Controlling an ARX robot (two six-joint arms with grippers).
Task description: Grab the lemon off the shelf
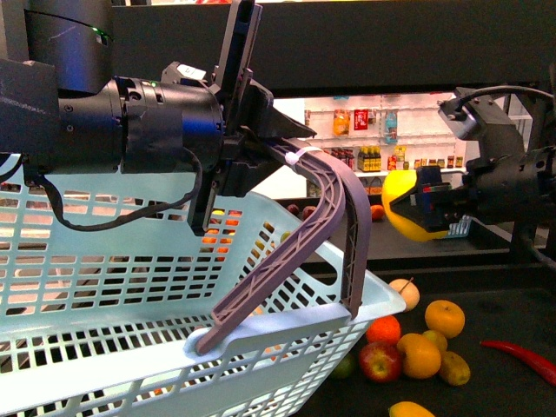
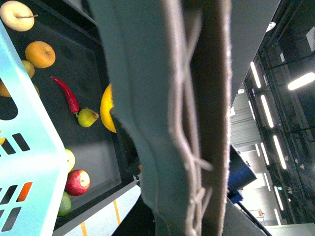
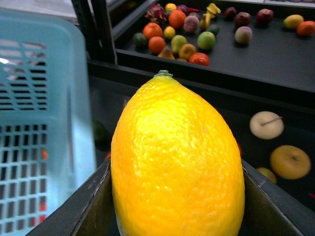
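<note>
My right gripper (image 1: 415,208) is shut on the yellow lemon (image 1: 403,205) and holds it in the air above the black shelf deck (image 1: 504,317), right of the basket. In the right wrist view the lemon (image 3: 177,162) fills the space between the two dark fingers (image 3: 88,206). My left gripper (image 1: 261,152) is shut on the grey basket handle (image 1: 334,217) of the pale blue basket (image 1: 130,287), which hangs at the left. The handle (image 2: 172,123) fills the left wrist view, and part of the lemon (image 2: 107,109) shows beside it.
Loose fruit lies on the shelf deck: oranges (image 1: 444,318), an apple (image 1: 380,361), a red chili (image 1: 521,358). A farther black tray (image 3: 206,49) holds several fruits. A dark tier (image 1: 391,43) runs overhead. White background shelves with bottles (image 1: 373,139) stand behind.
</note>
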